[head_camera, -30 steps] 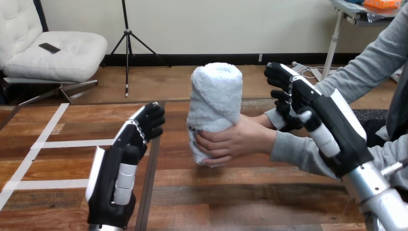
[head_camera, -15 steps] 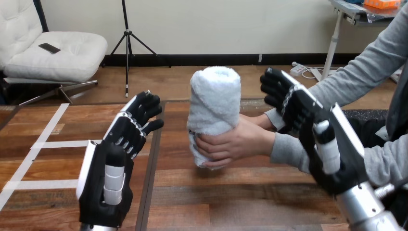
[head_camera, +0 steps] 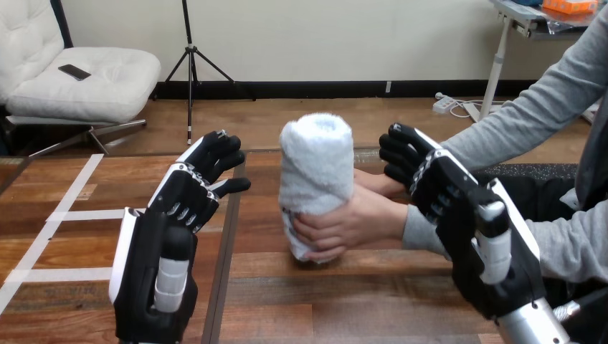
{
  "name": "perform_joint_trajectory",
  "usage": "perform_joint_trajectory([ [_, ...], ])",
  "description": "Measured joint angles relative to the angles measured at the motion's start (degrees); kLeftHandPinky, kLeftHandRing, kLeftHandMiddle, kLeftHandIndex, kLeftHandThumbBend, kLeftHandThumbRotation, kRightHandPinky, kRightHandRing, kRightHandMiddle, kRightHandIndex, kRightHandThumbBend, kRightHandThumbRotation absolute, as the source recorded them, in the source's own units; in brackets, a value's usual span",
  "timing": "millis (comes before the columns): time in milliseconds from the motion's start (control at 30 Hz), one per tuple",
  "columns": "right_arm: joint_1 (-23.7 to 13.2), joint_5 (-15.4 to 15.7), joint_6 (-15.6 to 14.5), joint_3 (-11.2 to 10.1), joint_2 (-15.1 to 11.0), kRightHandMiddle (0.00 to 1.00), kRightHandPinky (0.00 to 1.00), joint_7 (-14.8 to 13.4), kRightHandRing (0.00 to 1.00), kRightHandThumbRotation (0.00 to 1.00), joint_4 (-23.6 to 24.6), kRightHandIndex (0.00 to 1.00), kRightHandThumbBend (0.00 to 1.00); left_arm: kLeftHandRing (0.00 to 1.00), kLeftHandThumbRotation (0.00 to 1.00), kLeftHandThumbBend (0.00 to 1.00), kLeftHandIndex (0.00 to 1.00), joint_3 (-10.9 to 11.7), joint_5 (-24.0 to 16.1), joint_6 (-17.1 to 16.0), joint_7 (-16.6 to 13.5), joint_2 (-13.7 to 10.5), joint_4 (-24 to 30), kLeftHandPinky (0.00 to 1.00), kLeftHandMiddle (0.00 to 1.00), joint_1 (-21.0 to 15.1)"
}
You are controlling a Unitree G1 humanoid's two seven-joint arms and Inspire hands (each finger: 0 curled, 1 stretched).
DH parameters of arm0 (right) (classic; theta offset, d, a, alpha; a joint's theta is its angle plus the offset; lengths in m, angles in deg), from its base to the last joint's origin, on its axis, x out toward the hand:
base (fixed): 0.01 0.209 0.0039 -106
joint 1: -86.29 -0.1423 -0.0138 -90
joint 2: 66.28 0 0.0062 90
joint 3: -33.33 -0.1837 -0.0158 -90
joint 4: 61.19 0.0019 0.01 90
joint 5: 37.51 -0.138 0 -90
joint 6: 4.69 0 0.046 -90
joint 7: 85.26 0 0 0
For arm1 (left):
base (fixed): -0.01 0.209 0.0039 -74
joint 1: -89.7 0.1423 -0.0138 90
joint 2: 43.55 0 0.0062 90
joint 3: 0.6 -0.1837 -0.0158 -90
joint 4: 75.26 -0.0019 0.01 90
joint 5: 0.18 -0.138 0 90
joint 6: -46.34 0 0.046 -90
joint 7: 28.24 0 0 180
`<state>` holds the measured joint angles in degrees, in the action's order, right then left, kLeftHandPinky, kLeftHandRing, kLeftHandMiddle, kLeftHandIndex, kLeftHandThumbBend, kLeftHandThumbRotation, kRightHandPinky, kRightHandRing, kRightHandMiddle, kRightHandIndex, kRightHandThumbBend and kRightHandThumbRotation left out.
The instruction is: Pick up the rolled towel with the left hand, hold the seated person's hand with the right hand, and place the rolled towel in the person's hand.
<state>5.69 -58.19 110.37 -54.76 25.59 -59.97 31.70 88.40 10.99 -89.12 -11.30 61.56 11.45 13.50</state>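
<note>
Rolled towel [head_camera: 316, 172] stands upright just over the middle of the wooden counter [head_camera: 358, 301], its lower half wrapped by the person's hand [head_camera: 351, 223], which reaches in from the right. A second hand of the person [head_camera: 374, 182] shows just behind the towel's right side; whether it touches the towel I cannot tell. The robot's right hand [head_camera: 459, 215] hovers to the right of the towel, in front of the person's grey sleeve [head_camera: 423, 231], fingers loosely spread and empty; I can't tell whether it touches the wrist. The left hand [head_camera: 172, 229] is raised well to the left of the towel, apart from it, palm toward it, fingers extended and empty. White tape stripes [head_camera: 79, 214] cross the counter's left part.
</note>
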Motion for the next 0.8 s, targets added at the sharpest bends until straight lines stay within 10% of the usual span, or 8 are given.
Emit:
perform_joint_trajectory([
  [800, 2.1, 0.4, -1.0, 1.5, 2.1, 0.94, 1.00, 4.2, 0.96, 1.00, 1.0, 0.92, 1.00, 0.84, 0.99, 0.95, 0.81, 0.1, -3.3, -2.8, -2.6, 0.8, 0.0, 0.76, 0.84, 0.4],
])
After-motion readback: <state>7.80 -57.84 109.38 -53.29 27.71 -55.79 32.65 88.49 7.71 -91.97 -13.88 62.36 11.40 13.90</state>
